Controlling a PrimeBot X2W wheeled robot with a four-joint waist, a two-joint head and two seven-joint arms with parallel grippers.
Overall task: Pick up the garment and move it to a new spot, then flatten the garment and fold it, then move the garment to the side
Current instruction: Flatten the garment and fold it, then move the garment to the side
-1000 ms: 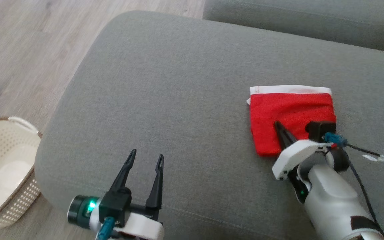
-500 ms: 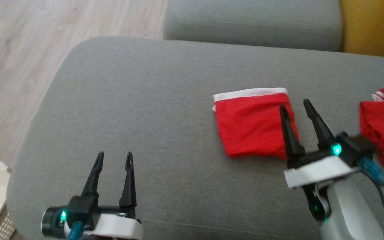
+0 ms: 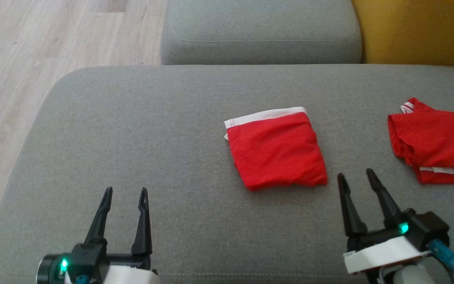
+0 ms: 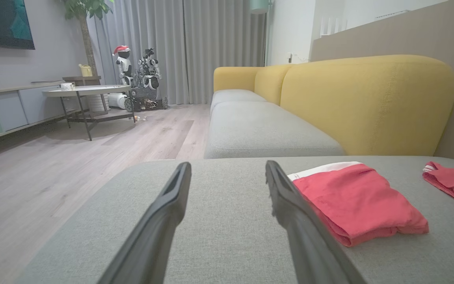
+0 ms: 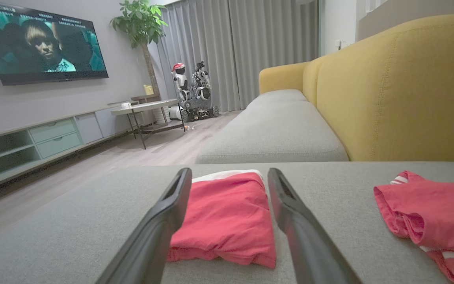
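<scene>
The folded garment (image 3: 276, 154) is laid flat on the cushion (image 3: 132, 138) at frame centre. The left gripper (image 3: 126, 190), lower left, and right gripper (image 3: 355, 174), lower right, are held with fingers spread, empty.

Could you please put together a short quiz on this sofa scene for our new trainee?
1. True or false: the right end effector is shut on the folded garment.
2. What colour is the band along the folded garment's far edge? A white, B blue, C black.
3. What lies on the grey cushion to the robot's right of the folded garment?
Key: 1 false, it stands open and apart from the garment; 2 A; 3 a second red garment.
</scene>
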